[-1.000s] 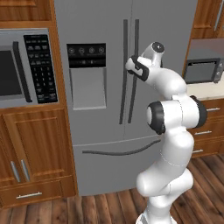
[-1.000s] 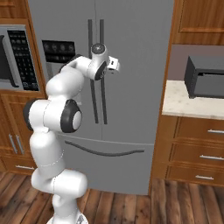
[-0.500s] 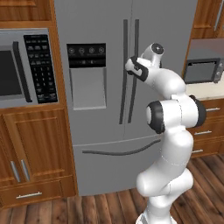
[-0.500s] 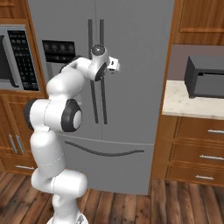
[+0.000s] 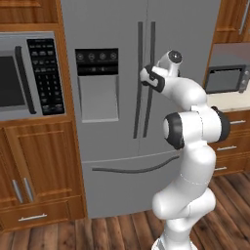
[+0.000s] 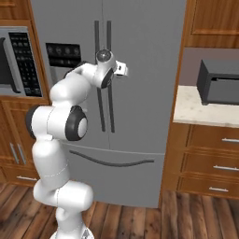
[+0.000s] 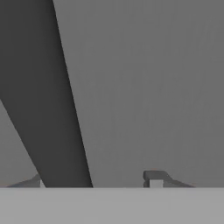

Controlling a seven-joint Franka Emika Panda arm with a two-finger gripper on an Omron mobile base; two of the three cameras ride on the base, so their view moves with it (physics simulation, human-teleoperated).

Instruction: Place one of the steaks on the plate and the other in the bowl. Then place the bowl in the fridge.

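Grey fridge (image 5: 112,97) doors shut, microwave (image 5: 29,78) left, toaster oven (image 6: 218,87) right

fridge (image 5: 112,97): you've got tall grey stainless 2-door unit, upright btwn wood cabinets
doors: both shut
handles (image 6: 103,79): long, vertical, dark, side by side at centre
drawer: bottom, shut

A tall grey fridge (image 5: 117,73) filled the middle of the frame, its two doors shut, with a black dispenser panel (image 5: 96,61) on the left door. A white robot arm (image 5: 190,161) rose from the lower right, and its gripper (image 5: 145,77) reached the right-hand of the two long dark door handles (image 5: 149,53). A built-in microwave (image 5: 29,78) sat at left among wooden cabinets (image 5: 39,171).
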